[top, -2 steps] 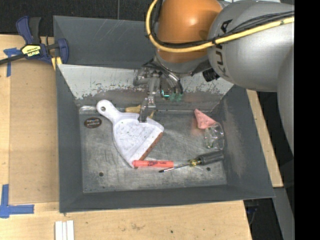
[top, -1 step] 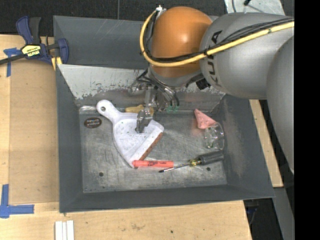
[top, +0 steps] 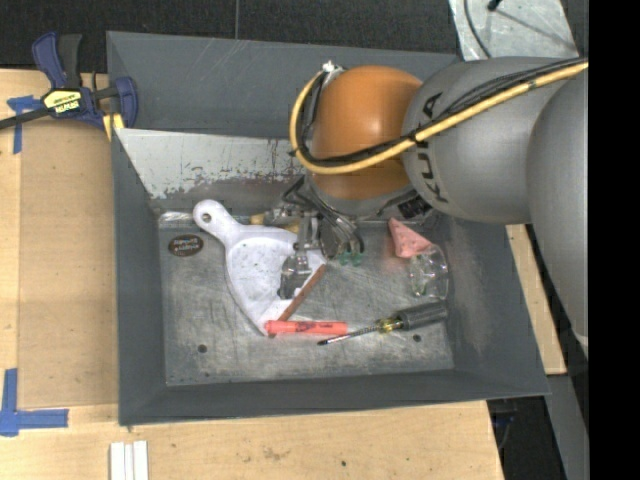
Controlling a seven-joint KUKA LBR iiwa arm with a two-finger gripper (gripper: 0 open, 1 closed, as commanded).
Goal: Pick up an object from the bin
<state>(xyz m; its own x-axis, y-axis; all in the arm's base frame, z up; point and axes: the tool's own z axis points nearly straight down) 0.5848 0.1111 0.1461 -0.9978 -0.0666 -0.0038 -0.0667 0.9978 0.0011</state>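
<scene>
Gripper [top: 303, 260] low in the middle of the grey bin [top: 135, 268], beneath the arm's orange cover [top: 365, 128]. Tip at the right edge of a white scoop [top: 250, 263] and at the upper end of a thin brown stick [top: 306, 288]. Spread or pressed together: cannot tell, with the tip lost among the wrist hardware. Scoop flat on the bin floor left of centre, round-ended handle toward the back left. Just below it, a red pen [top: 305, 327], nearly end to end with a black-handled screwdriver [top: 395, 322]. Off to the right, a pink piece [top: 406, 238] and a clear cup [top: 428, 273], close together. Near the left wall, a dark round disc [top: 185, 245].
</scene>
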